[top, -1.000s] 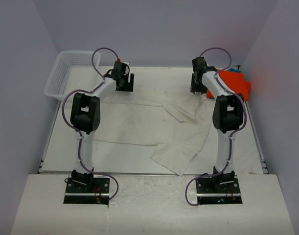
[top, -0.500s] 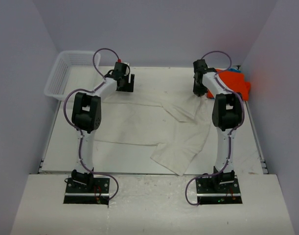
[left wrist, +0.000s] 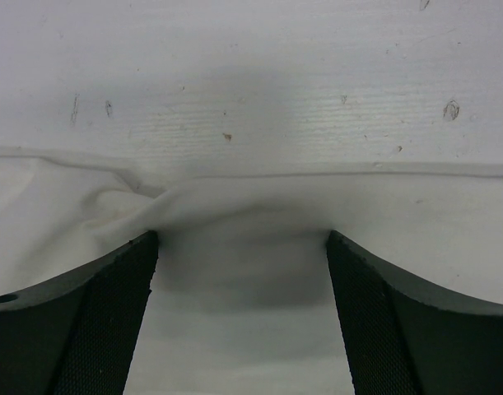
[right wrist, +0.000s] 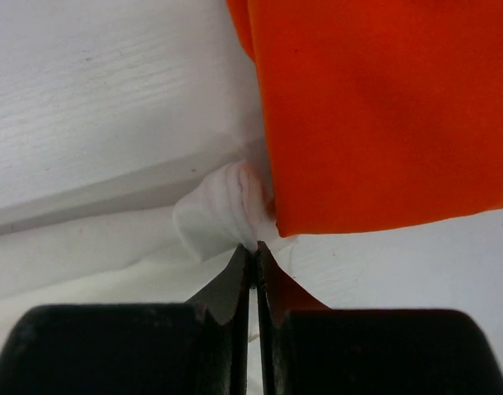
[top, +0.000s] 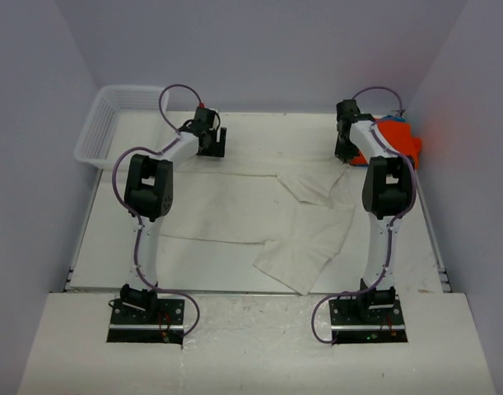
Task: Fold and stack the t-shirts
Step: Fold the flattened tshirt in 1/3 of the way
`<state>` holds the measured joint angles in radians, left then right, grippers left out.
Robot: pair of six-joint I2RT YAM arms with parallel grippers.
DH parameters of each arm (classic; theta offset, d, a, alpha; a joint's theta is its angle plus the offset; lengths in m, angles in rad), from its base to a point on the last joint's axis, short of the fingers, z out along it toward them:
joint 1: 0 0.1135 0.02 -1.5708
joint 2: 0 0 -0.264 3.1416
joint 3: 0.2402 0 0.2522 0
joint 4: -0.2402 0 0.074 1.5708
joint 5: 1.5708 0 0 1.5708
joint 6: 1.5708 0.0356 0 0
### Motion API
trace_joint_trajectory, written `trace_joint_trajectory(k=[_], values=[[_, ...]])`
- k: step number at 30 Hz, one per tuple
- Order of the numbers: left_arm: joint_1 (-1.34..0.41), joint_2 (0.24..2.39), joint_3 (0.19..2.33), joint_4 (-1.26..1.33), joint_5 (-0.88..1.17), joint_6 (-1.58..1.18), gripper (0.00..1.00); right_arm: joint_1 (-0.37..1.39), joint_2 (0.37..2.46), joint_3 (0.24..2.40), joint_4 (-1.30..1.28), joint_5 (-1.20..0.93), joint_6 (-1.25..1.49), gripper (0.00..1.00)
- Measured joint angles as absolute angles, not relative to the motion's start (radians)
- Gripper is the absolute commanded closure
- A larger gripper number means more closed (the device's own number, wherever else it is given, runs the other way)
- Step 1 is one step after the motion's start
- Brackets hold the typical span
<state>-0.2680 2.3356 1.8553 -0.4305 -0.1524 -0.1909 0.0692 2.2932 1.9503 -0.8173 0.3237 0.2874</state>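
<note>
The cream t-shirt (top: 259, 218) lay spread and rumpled across the middle of the table (top: 193, 263) in the overhead view. Its lower part was folded into a loose flap toward the bottom centre of the frame. The orange t-shirt (top: 397, 138) sat bunched at the upper right, and a sliver of blue cloth (top: 391, 118) showed at its far edge. A white mesh basket (top: 111, 123) stood at the upper left, off the corner of the table.

The left gripper (top: 211, 141) reached to the top edge of the cream t-shirt, left of centre. In its wrist view the left gripper (left wrist: 243, 247) had its fingers (left wrist: 95, 329) spread wide at the lower corners of the frame. The cream t-shirt (left wrist: 251, 329) lay between and below them, its hem running across the middle, with bare table (left wrist: 251, 82) above.

The right gripper (top: 344, 152) was at the upper right, beside the orange t-shirt. In its wrist view the right gripper (right wrist: 253, 251) had its fingers pressed together at the bottom centre. They pinched the cream t-shirt (right wrist: 222, 206), which puckered into a small bunch just above the tips. The orange t-shirt (right wrist: 383, 107) filled the upper right and touched that bunch, and the table (right wrist: 95, 90) showed at the upper left.
</note>
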Motion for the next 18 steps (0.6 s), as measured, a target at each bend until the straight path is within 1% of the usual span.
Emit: trace_joint_trajectory(k=[7,8,9,11,12,13,14,18], values=[[-0.264,2.336,1.854,-0.426,-0.15,-0.191,0.16,0.059,2.305,1.97,-0.849,0.324,0.291,1.0],[-0.264,2.336,1.854,-0.426,-0.15,-0.191,0.16,0.059,2.306,1.97,-0.854,0.323,0.294,0.96],[-0.264,2.336,1.853,-0.425,-0.15,-0.191,0.16,0.059,2.306,1.97,-0.86,0.323,0.296,0.8],[-0.264,2.336,1.853,-0.422,-0.15,-0.191,0.16,0.059,2.306,1.969,-0.864,0.324,0.308,0.58],[-0.264,2.336,1.851,-0.419,-0.151,-0.191,0.16,0.059,2.305,1.963,-0.86,0.329,0.309,0.42],[-0.263,2.336,1.849,-0.415,-0.151,-0.191,0.16,0.058,2.301,1.948,-0.849,0.336,0.315,0.36],[-0.262,2.334,1.844,-0.407,-0.151,-0.191,0.16,0.058,2.291,1.918,-0.833,0.345,0.318,0.33],[-0.261,2.31,1.801,-0.371,-0.148,-0.19,0.15,0.06,2.22,1.778,-0.793,0.36,0.325,0.29]])
